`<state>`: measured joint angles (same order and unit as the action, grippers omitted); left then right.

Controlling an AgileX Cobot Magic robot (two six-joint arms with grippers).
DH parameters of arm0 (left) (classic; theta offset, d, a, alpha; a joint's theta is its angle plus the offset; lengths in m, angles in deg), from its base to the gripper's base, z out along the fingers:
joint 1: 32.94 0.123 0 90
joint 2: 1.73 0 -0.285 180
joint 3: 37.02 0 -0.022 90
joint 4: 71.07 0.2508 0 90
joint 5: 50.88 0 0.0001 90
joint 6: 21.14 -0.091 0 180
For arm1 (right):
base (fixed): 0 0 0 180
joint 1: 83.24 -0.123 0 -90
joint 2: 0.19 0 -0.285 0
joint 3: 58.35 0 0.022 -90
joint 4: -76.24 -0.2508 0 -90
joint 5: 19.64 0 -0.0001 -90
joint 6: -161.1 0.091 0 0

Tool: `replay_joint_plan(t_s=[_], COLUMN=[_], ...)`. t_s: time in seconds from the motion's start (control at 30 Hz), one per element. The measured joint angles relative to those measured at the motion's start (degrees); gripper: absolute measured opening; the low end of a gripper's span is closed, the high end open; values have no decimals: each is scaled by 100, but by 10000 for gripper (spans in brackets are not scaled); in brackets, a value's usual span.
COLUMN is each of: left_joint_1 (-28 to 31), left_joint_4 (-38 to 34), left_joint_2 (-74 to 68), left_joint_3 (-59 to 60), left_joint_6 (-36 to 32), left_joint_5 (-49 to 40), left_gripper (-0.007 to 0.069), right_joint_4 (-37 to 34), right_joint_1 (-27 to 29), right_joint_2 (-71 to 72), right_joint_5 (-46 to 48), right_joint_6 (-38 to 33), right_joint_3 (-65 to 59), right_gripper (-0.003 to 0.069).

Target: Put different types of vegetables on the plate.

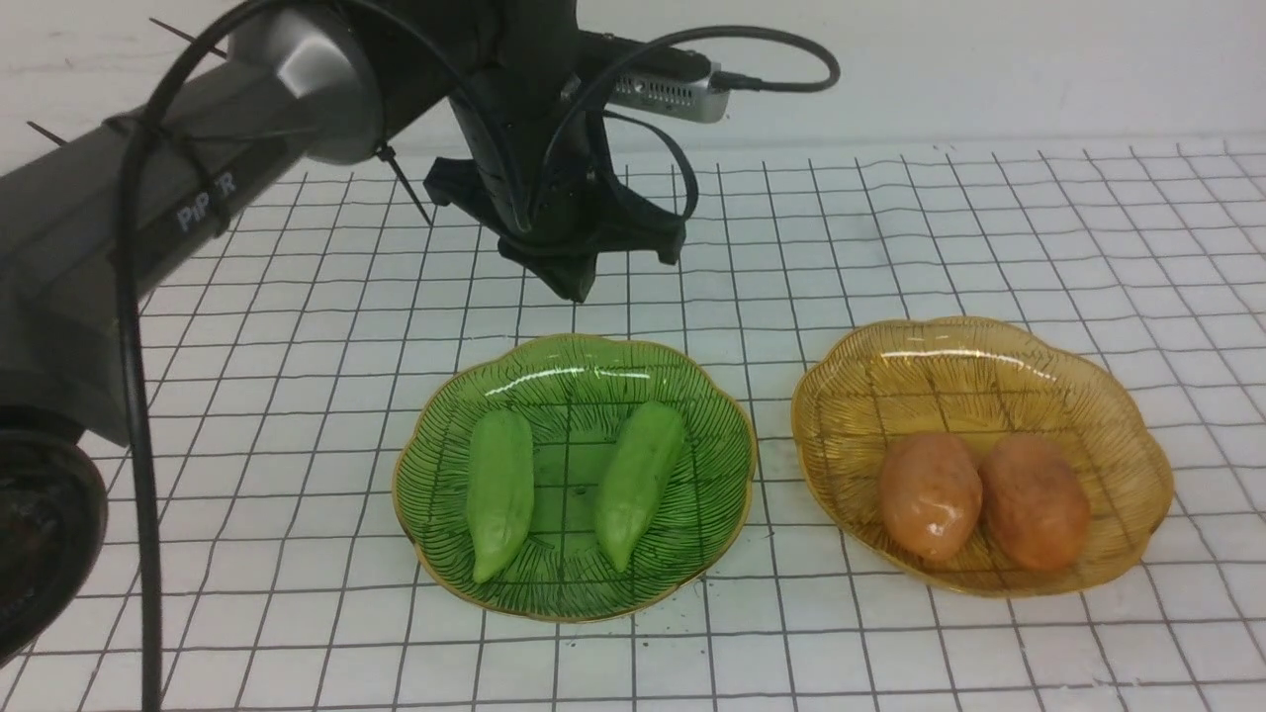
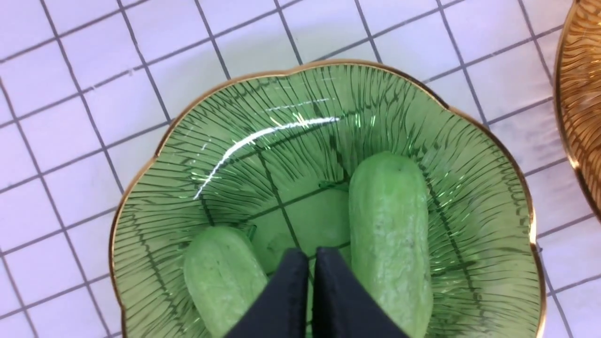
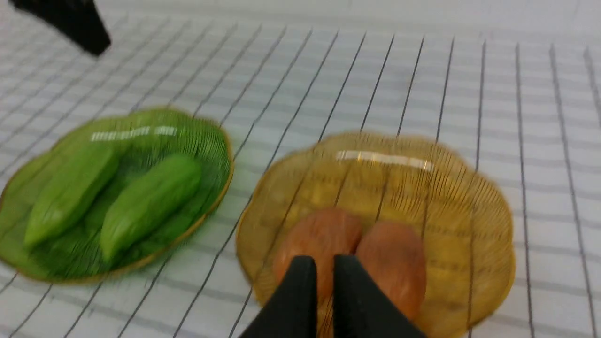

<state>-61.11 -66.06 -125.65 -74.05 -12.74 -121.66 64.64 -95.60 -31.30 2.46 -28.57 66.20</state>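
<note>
Left gripper (image 1: 577, 285) is hanging above the far side of the green plate (image 1: 584, 371), fingers pressed together, gripping nothing. Inside that plate, left pod (image 1: 500, 491) and right pod (image 1: 640, 480) are lying apart. Right gripper (image 3: 324, 263), fingers drawn close and empty, is hovering near the amber plate (image 1: 969, 386). There, left potato (image 1: 930, 494) and right potato (image 1: 1035, 501) are sitting touching. Grid cloth (image 1: 297, 396) is lying under both plates.

The cloth (image 1: 989, 227) is white, crossed by a thin black grid. The green dish (image 1: 425, 465) has dark radiating ribs and a gold rim — its pods (image 1: 500, 491) (image 1: 638, 480) are pale green. The amber dish (image 1: 989, 366) is finely ribbed — its ovals (image 1: 930, 494) (image 1: 1035, 502) are orange-brown.
</note>
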Motion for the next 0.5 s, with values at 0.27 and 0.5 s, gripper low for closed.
replay_joint_plan(t_s=[0.27, 0.5], left_joint_1=[0, 0], left_joint_4=[294, 388], left_joint_2=[0, 0], left_joint_3=[0, 0], left_joint_6=[-28, -28], left_joint_5=[0, 0], left_gripper=[-8, -8], right_joint_4=[-1, -1], right_joint_1=[0, 0], right_joint_2=[90, 90], right_joint_5=[-1926, -1984], right_joint_6=[-96, -102], right_joint_3=[-584, -589], right_gripper=[46, 46])
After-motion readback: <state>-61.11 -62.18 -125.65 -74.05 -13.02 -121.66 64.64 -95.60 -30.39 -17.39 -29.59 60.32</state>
